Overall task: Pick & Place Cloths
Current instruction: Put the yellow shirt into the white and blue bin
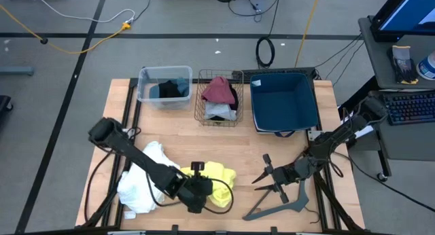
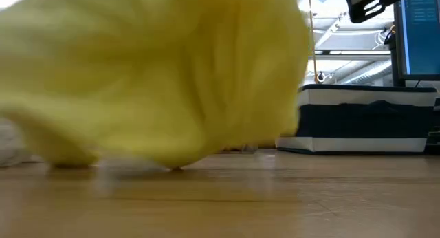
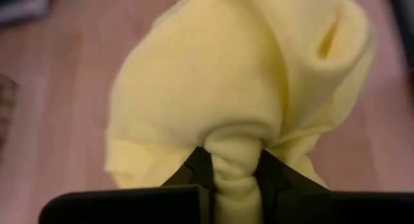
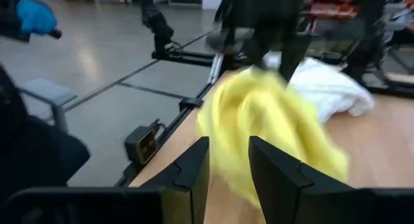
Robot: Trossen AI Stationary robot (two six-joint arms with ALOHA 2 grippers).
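Observation:
A yellow cloth (image 1: 219,179) hangs bunched from my left gripper (image 3: 233,166), which is shut on it near the table's front edge, left of centre (image 1: 202,194). In the low view the yellow cloth (image 2: 151,73) fills most of the picture. A white cloth (image 1: 139,184) lies in a heap on the table to its left, also seen in the right wrist view (image 4: 330,88). My right gripper (image 1: 262,171) hovers open at the front right, above a dark grey hanger (image 1: 279,202) that lies flat on the table. Its fingers (image 4: 229,153) have nothing between them. My left gripper pinches a gathered, twisted bunch of the yellow cloth (image 3: 234,175) between its two fingers, several layers together. The fingers slant down from the table's left. The cloth balloons out below them, slack, and its lowest folds (image 2: 172,164) reach down to the table top.
Along the far edge stand a clear plastic bin (image 1: 144,79) with dark cloths, a wire basket (image 1: 201,106) with maroon and grey cloths, and a blue bin (image 1: 285,102). Bare wood lies between the bins and the arms.

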